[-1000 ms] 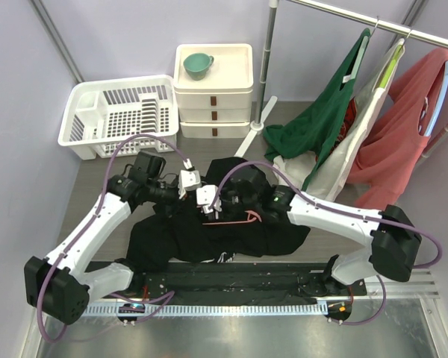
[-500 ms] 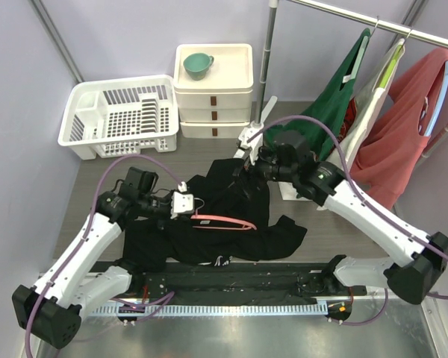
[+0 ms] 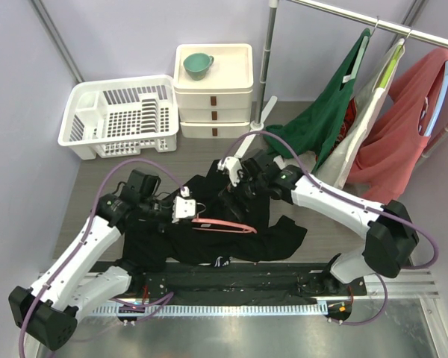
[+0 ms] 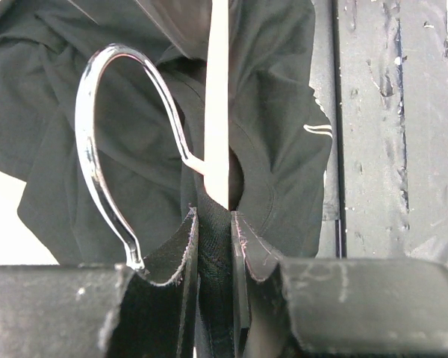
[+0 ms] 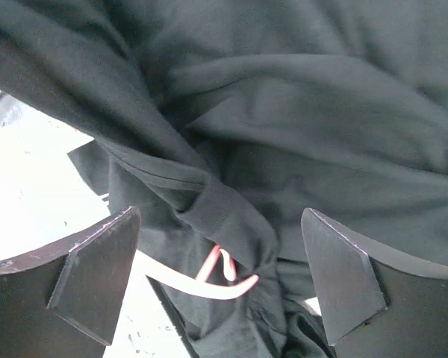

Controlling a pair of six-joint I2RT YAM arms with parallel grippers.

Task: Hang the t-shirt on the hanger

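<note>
Change since 0.5 s ago: right gripper (image 3: 234, 192) has left the upright post of the garment rail and come down over the far part of the shirt. Left gripper (image 3: 185, 209) and hanger sit almost where they were.
T-shirt: large black soft fabric t-shirt (image 3: 209, 239), crumpled on the grey table (image 3: 97, 175) between the two arms. Its near hem reaches the black strip (image 3: 231, 280) at the table's near edge. A small white print (image 4: 318, 128) shows in the left wrist view.
Hanger: thin pink plastic hanger (image 3: 225, 226) lies across the top of the shirt, running left to right. Its curved metal hook (image 4: 86, 142) is at the left gripper's end. In the right wrist view one pink loop peeks out from under a fold of black cloth.
Left gripper fingers: narrow, clamped on the hanger's bar just below the root of the hook.
Right gripper fingers: spread wide above that fold, with nothing between them. Contact with the cloth: cannot tell.
Far left: white plastic dish rack (image 3: 119, 115).
Far centre: white three-drawer unit (image 3: 213, 101), teal cup (image 3: 198, 65) on top.
Far right: metal rail (image 3: 343, 15) carrying a dark green garment (image 3: 321, 123) and a salmon-red garment (image 3: 403, 138), both well apart from the shirt.
</note>
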